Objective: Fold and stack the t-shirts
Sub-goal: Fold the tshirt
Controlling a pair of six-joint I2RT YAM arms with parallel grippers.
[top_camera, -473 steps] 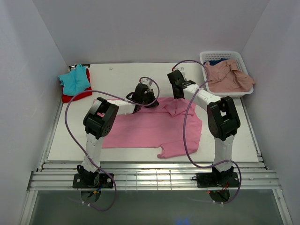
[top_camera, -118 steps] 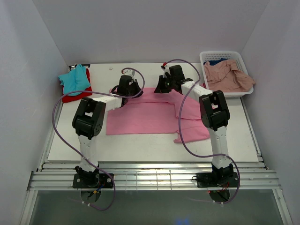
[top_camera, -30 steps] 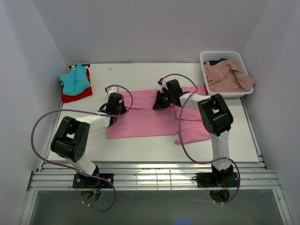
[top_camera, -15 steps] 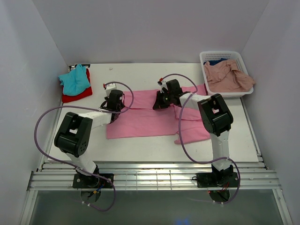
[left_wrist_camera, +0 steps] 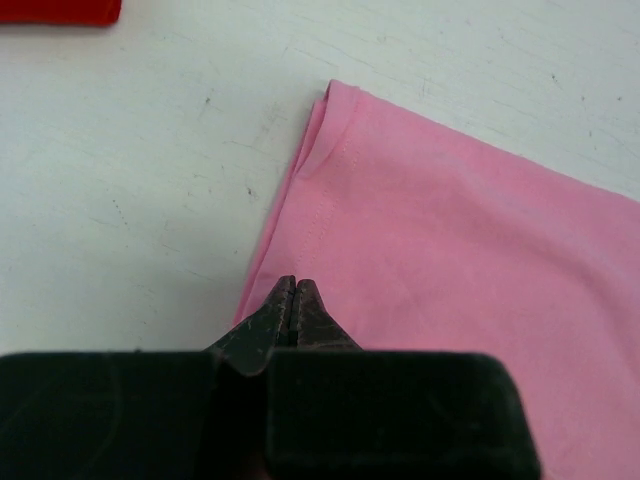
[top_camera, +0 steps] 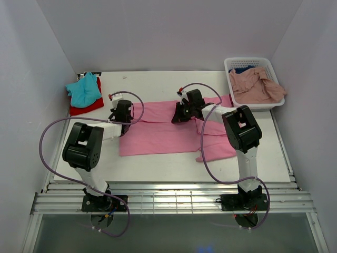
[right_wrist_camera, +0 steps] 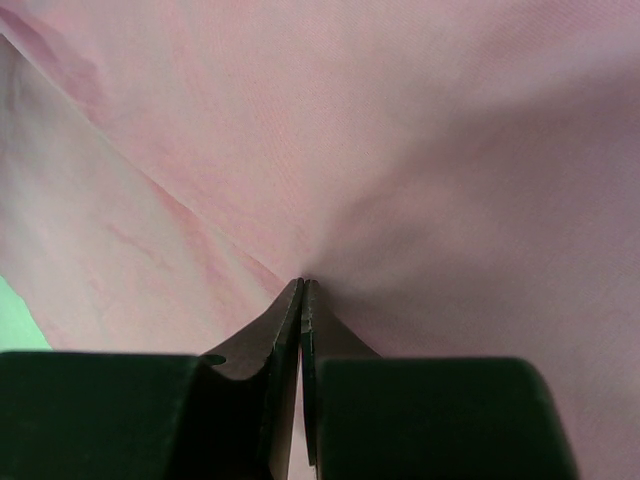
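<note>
Bright pink t-shirt flat on middle of table, folded into long band, one sleeve trailing toward near right. Left gripper at shirt's left edge, fingers clenched tip to tip right over hem; cloth there lies flat, can't tell if any is pinched. Right gripper at shirt's middle, clamped on pink cloth, wrinkles fanning out from tips. Far left corner: teal t-shirt on red t-shirt. Far right corner: white basket, salmon-pink t-shirt draped over rim, dark blue t-shirt behind it.

Spread t-shirt lies at table centre; stacked t-shirts back-left, basket back-right.
</note>
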